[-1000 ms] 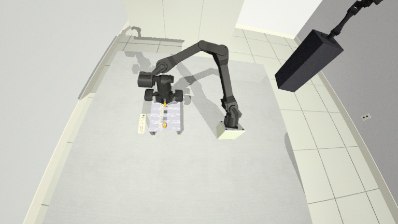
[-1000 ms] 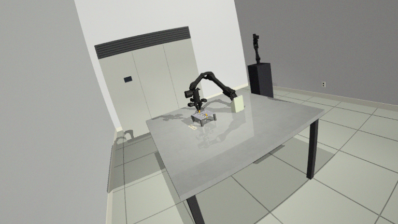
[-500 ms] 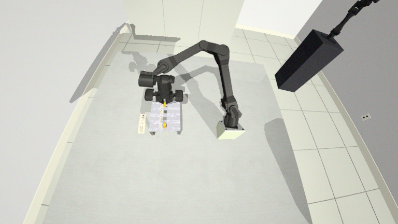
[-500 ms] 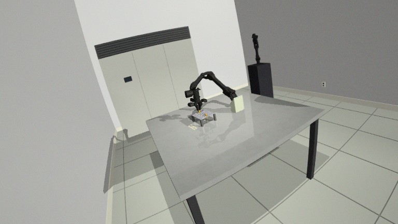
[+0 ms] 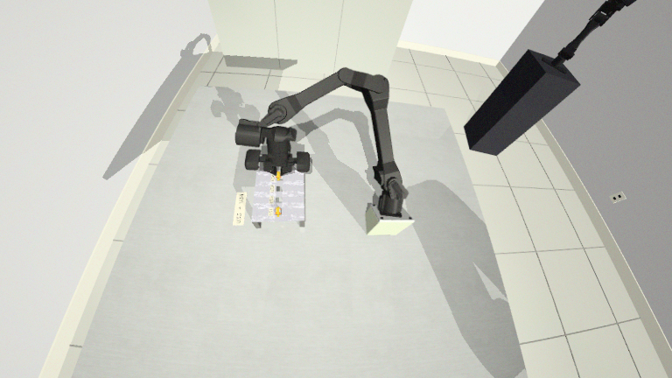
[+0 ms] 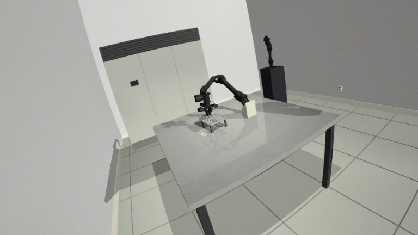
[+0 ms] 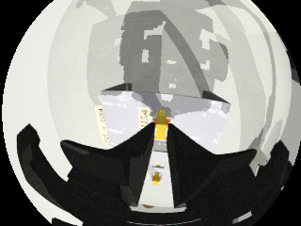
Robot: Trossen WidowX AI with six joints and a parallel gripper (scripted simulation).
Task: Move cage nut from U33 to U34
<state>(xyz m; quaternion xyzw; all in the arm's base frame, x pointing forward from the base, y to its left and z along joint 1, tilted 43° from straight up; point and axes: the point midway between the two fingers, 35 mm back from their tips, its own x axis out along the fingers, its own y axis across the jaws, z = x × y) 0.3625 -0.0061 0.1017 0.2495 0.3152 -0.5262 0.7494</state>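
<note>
A grey worktop [image 5: 297, 304] [image 6: 246, 152] [image 7: 71, 71] carries the things; dark legs hold it above the tiled floor. Outside its right edge, well apart from it, a tall black pedestal [image 5: 522, 101] [image 6: 275, 82] stands on the floor with a second black arm [image 5: 584, 34] [image 6: 270, 50] on top. The working arm [image 5: 317, 94] [image 6: 228, 86] rises from a pale green block [image 5: 391, 227] [image 6: 250, 109], which sits nearer the far edge than the near one, towards the right edge. The arm arches over towards the far left corner and points down there.

Below it, between that corner and the block, a pale, streaked rail plate [image 5: 293, 198] [image 6: 204, 122] [image 7: 199, 122] stands on short dark legs. Just beside the plate, on the side facing the worktop's left edge, lies a narrow cream card [image 5: 239, 208] [image 6: 202, 133] [image 7: 102, 124].

The jaws are closed on a yellow cage nut [image 5: 278, 175] [image 6: 209, 117] [image 7: 161, 129] and pinch it from both sides. It is at the plate's end nearest the worktop's far edge, beside a small U34 label [image 7: 144, 118]. Orange parts show at its sides; whether it is clipped in, I cannot tell. The other nut [image 5: 277, 211] [image 6: 216, 121] [image 7: 156, 178] sits in the plate's opposite end, apart from the jaws.
</note>
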